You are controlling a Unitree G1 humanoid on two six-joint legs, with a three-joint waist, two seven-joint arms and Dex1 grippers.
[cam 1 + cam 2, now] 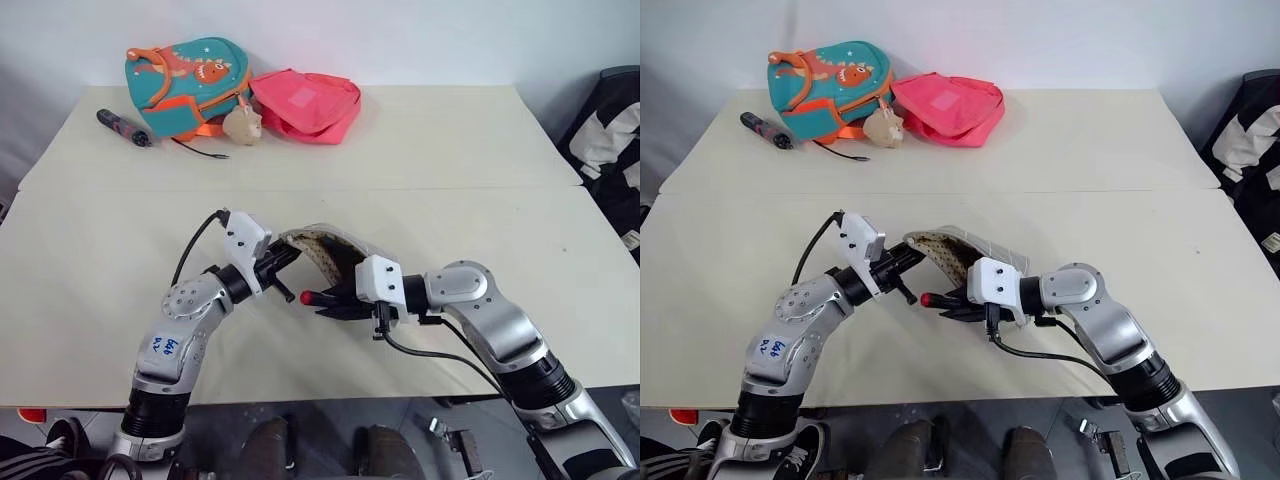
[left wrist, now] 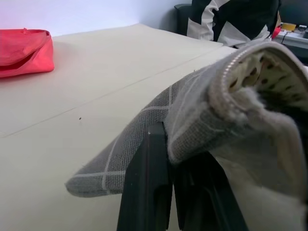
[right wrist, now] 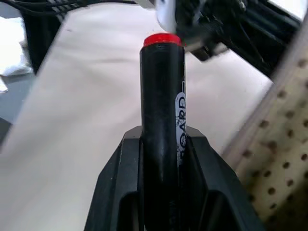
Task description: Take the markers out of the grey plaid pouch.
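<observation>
Beige counter (image 1: 480, 150) against a pale wall, seam running across its middle. Head views: teal dinosaur backpack (image 1: 190, 82) and pink bag (image 1: 305, 105) at the far edge, a small beige plush (image 1: 243, 124) between them, a dark maroon-and-black stick (image 1: 122, 127) to the backpack's left. Near edge, centre: left gripper (image 1: 285, 262) holds up the grey plaid pouch (image 1: 340, 245) by its rim, mouth open, dotted lining showing. Right gripper (image 1: 335, 300) sits just in front of the mouth, a marker (image 1: 318, 297) lengthwise in it, red end pointing to the robot's left, clear of the pouch.

Left wrist view: black jaws pressed together on a fold of the pouch's grey plaid fabric (image 2: 192, 120); the rest of the pouch droops above the counter. Pink bag far off.

Right wrist view: jaws pinching the marker's black barrel (image 3: 161, 125), red cap on top, white lettering on the side. Pouch lining at the edge.

Step, as I read it: one marker is out and in hand. Next move probably calls for carrying it aside, setting it on bare counter, letting go, then going back into the mouth for the rest. Green marker not visible.
</observation>
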